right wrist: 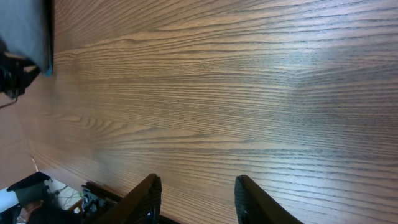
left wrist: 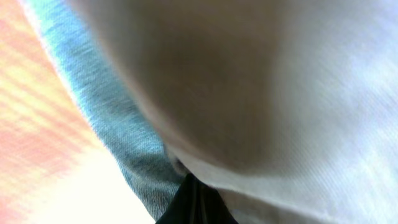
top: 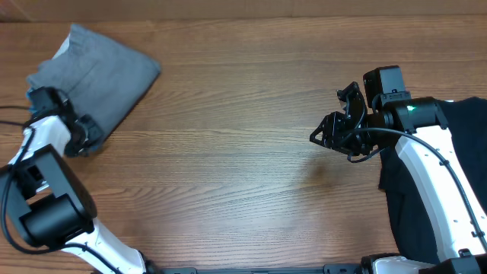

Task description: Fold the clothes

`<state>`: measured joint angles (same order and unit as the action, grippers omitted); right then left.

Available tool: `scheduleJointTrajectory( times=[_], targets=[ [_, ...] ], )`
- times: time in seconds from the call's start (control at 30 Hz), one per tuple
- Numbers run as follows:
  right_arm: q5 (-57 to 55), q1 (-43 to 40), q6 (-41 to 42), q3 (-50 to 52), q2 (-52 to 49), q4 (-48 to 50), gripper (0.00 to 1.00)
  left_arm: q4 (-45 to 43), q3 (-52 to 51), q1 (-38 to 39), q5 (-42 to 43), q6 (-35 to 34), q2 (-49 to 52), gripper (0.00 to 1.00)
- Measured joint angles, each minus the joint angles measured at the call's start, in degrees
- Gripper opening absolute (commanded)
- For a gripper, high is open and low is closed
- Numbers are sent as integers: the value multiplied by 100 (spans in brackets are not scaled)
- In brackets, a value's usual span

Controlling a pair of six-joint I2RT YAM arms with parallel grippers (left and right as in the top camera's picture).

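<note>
Your clothes [top: 99,72] lie at the surface's [top: 228,160] far-left corner, left gripper [top: 82,134] at their near edge, second garment [top: 392,179] far right.

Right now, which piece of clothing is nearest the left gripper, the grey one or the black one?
The grey clothes, at the table's left end, right against the left gripper; the black garment lies at the opposite end.
</note>
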<state>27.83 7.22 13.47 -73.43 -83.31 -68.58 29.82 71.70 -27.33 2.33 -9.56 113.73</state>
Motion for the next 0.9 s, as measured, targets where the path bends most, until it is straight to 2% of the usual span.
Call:
scheduleJointTrajectory(
  times=[0.27,0.4,0.5,0.6,0.77,0.9],
  targets=[
    [0,0,2,0,0,4,42,-697,-11,1086,339,-662,122,5],
    [-2,0,0,0,0,2,42,-737,-11,1292,385,-844,136,13],
    [-2,0,0,0,0,4,42,-640,20,1290,514,-901,136,27],
    [-4,0,2,0,0,4,44,24,284,1300,684,-807,138,33],
    [-105,0,-2,-11,15,435,49,2315,1106,1340,455,-267,83,48],
    [-393,0,-20,-278,291,706,52,3556,2114,1390,197,275,-522,50]
  ],
)
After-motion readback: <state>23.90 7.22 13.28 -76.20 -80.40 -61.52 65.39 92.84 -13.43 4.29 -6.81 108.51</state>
